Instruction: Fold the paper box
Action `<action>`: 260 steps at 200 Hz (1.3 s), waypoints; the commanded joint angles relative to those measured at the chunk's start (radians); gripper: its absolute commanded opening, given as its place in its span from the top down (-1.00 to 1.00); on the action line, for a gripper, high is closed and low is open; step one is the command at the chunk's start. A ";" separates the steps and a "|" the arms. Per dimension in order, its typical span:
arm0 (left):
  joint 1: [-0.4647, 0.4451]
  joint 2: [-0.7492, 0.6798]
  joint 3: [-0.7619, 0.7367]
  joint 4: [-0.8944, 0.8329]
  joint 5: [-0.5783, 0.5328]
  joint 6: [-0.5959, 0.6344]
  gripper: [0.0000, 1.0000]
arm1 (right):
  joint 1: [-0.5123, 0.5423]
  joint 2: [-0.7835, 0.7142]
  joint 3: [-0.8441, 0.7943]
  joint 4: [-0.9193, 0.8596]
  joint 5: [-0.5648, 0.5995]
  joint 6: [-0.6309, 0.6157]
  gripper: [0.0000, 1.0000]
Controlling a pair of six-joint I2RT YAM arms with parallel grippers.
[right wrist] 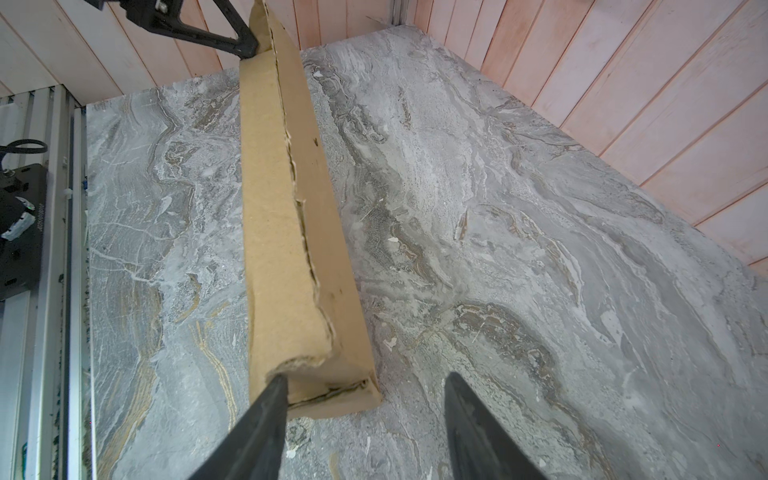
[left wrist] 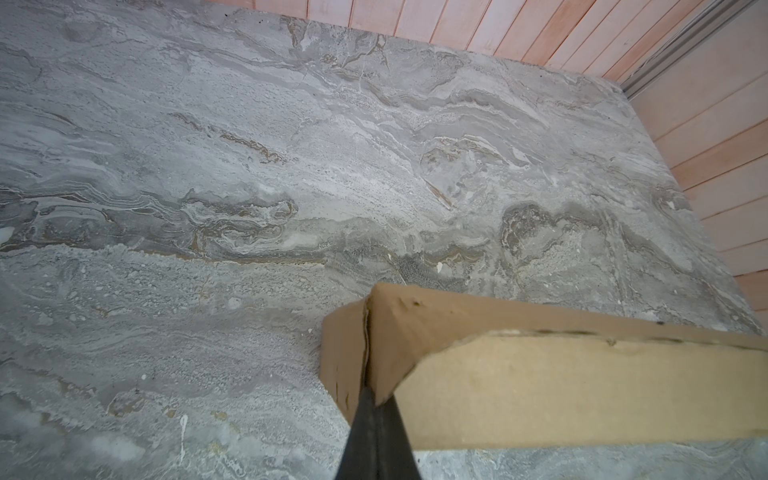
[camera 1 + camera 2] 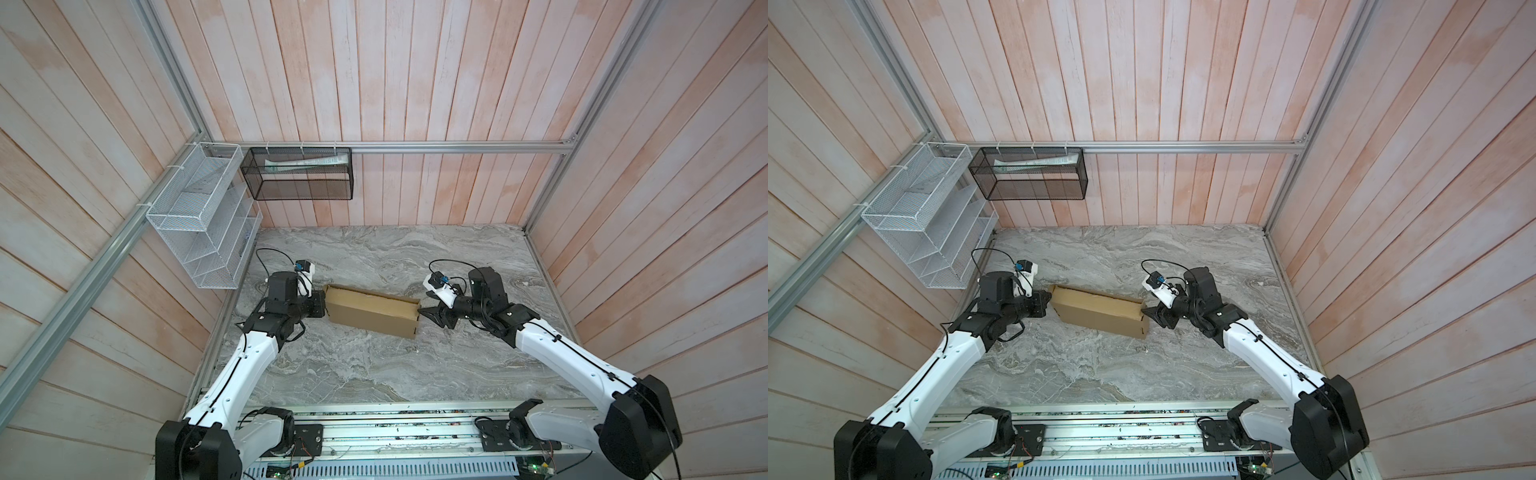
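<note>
The paper box (image 3: 370,309) (image 3: 1100,309) lies not fully closed on the marble table as a long, shallow tan cardboard box, slanted a little. My left gripper (image 3: 322,305) (image 3: 1047,302) is shut, its tips pinching the cardboard edge of the box's left end (image 2: 561,386). In the left wrist view the left gripper (image 2: 371,395) shows both fingers together with the box's thin cardboard edge between them. My right gripper (image 3: 424,312) (image 3: 1146,311) (image 1: 365,378) stands open at the box's right end (image 1: 282,232). One of its fingers (image 1: 270,399) touches the torn top corner there, while the other hangs over bare table.
A white wire basket (image 3: 199,216) hangs on the left wall. A black mesh basket (image 3: 299,174) holding a white paper hangs on the back wall. Wooden panel walls close in three sides. An aluminium rail (image 3: 395,432) with the arm bases runs along the front.
</note>
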 commanded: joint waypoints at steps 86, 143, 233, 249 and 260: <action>-0.005 0.009 -0.018 -0.049 -0.001 -0.014 1.00 | 0.095 -0.056 0.069 -0.095 0.203 -0.101 -0.19; -0.005 0.011 -0.017 -0.050 -0.008 -0.016 1.00 | 0.159 -0.032 0.132 -0.112 0.260 -0.160 -0.30; -0.005 0.014 -0.020 -0.052 -0.013 -0.019 1.00 | 0.244 0.106 0.239 -0.146 0.278 -0.233 -0.34; -0.005 0.017 -0.019 -0.052 -0.012 -0.019 1.00 | 0.260 0.131 0.252 -0.143 0.292 -0.243 -0.34; -0.005 0.019 -0.021 -0.051 -0.010 -0.020 1.00 | 0.270 0.147 0.260 -0.141 0.297 -0.249 -0.34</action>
